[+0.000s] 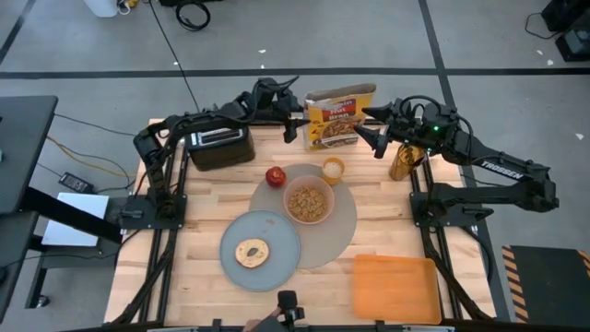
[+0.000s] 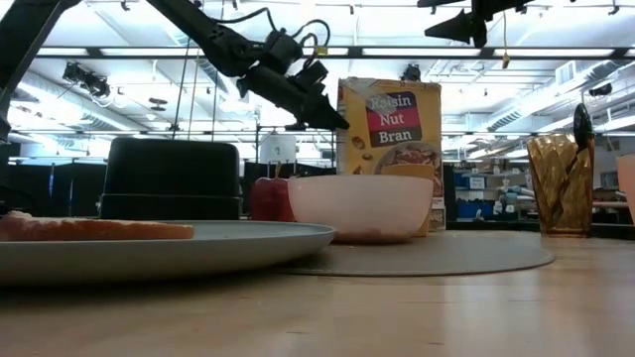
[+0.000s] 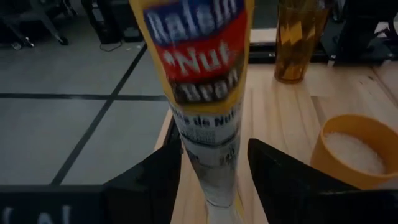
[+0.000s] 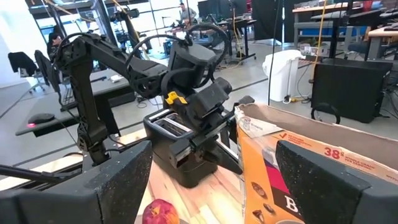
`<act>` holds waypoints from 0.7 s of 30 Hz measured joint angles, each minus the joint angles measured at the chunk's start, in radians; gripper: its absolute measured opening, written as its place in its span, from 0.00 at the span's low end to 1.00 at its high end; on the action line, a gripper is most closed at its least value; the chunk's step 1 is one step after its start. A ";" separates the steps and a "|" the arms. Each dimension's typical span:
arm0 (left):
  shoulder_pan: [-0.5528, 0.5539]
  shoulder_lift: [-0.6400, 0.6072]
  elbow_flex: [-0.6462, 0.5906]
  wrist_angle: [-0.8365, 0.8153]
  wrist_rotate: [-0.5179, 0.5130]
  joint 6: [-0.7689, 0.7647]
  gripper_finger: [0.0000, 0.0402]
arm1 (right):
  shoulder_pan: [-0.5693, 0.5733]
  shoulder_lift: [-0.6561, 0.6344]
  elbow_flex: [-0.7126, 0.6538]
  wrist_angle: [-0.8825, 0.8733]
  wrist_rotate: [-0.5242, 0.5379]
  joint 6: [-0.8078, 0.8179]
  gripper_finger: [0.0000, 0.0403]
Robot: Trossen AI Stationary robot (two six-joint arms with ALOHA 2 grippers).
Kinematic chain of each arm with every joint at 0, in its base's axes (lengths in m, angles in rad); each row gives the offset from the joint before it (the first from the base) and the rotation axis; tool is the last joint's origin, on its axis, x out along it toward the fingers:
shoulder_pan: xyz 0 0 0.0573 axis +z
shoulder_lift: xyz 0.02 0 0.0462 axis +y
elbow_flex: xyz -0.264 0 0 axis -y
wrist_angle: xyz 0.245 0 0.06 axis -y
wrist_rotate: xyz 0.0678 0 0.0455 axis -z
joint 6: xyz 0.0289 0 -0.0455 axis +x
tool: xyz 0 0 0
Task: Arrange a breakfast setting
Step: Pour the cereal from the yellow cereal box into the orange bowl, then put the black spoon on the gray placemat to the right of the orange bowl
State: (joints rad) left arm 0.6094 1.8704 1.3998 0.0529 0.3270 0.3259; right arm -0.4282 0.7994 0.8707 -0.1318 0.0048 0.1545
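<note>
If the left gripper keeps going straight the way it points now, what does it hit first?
The cereal box: its narrow edge already stands between the open fingers of the left gripper, so pushing on would likely shove it. Whether a finger touches it is unclear.

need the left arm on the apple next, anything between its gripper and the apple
Yes. The left gripper, jaws open, straddles the cereal box edge. The red apple sits nearer, beside the toaster; only the box blocks it.
</note>
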 joint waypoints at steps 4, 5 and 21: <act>-0.002 -0.006 0.000 -0.007 -0.001 0.000 0.49 | 0.000 0.000 0.000 0.000 0.000 0.000 0.87; -0.002 -0.007 0.000 -0.006 -0.001 0.000 0.49 | 0.000 0.000 0.000 0.000 0.000 0.000 0.87; 0.029 -0.087 0.000 -0.216 -0.013 0.021 0.49 | 0.000 0.000 0.000 0.000 -0.006 0.000 0.87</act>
State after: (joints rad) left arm 0.6379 1.7833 1.3998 -0.1631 0.3138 0.3469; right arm -0.4278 0.7994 0.8707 -0.1318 -0.0011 0.1544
